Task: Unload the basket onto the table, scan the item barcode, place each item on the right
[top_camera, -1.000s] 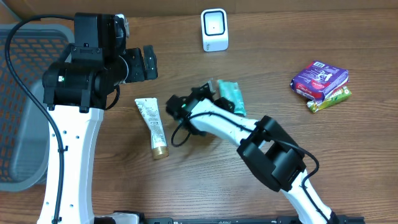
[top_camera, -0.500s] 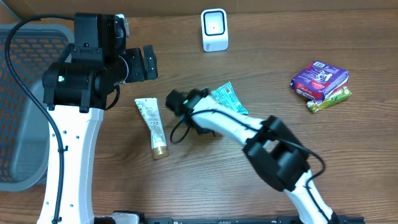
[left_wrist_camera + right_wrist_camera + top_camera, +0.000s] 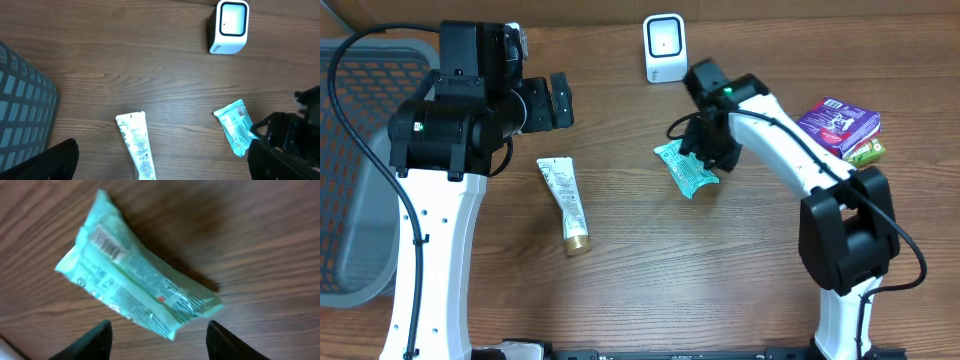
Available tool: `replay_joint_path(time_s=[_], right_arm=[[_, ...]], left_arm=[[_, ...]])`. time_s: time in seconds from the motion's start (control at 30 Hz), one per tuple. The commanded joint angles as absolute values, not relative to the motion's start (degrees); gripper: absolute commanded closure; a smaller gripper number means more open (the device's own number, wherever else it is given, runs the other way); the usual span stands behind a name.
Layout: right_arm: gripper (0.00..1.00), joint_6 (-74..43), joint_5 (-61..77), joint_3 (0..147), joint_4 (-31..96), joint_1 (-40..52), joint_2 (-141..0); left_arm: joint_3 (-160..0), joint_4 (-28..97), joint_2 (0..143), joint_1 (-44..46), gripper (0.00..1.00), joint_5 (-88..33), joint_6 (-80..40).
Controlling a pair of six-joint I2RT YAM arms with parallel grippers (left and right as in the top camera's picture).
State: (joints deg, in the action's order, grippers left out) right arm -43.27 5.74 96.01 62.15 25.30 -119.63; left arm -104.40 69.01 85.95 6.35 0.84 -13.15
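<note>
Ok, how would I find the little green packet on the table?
Start at the white scanner box at the back and come toward the middle. The packet lies there. It's the only mint-green crinkly wrapper; the nearby tube is white with a gold cap.

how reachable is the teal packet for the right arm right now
Likely well within reach: the right claw hangs close above the teal packet with its jaws open, and nothing lies on or against the packet.
</note>
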Motion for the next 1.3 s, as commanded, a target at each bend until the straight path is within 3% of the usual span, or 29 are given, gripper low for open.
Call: replay_joint_path(time_s=[0.0, 0.33, 0.47, 0.57, 0.7, 0.93, 1.07, 1.27], right_arm=[[0.42, -52.7, 15.9, 90.2, 58.6, 23.7, -119.4], [0.47, -56.6, 17.6, 81.3, 44.4, 22.6, -119.4], [0.56, -46.5, 13.6, 81.3, 43.6, 22.3, -119.4], [0.57, -38.4, 15.6, 81.6, 42.2, 21.6, -119.4], [0.43, -24.8, 18.1, 83.6, 41.9, 18.8, -119.4], [0.3, -3.9, 18.5, 83.6, 40.9, 13.6, -119.4], [0.27, -6.4, 23.4, 83.6, 41.1, 12.5, -119.4], [0.25, -29.4, 28.2, 82.7, 42.2, 13.2, -119.4]], left_arm=[[-105.2, 68.8, 86.3, 6.4, 0.0, 0.4, -12.4], [-105.2, 68.8, 86.3, 6.4, 0.01, 0.4, -12.4], [-105.2, 68.8, 86.3, 6.4, 0.01, 0.4, -12.4], [-105.2, 68.8, 86.3, 6.4, 0.0, 0.4, -12.4], [-105.2, 68.8, 86.3, 6.4, 0.0, 0.4, -12.4], [-105.2, 68.8, 86.3, 6.4, 0.0, 0.4, -12.4], [-105.2, 68.8, 86.3, 6.4, 0.01, 0.4, -12.4], [-105.2, 68.8, 86.3, 6.4, 0.01, 0.4, -12.4]])
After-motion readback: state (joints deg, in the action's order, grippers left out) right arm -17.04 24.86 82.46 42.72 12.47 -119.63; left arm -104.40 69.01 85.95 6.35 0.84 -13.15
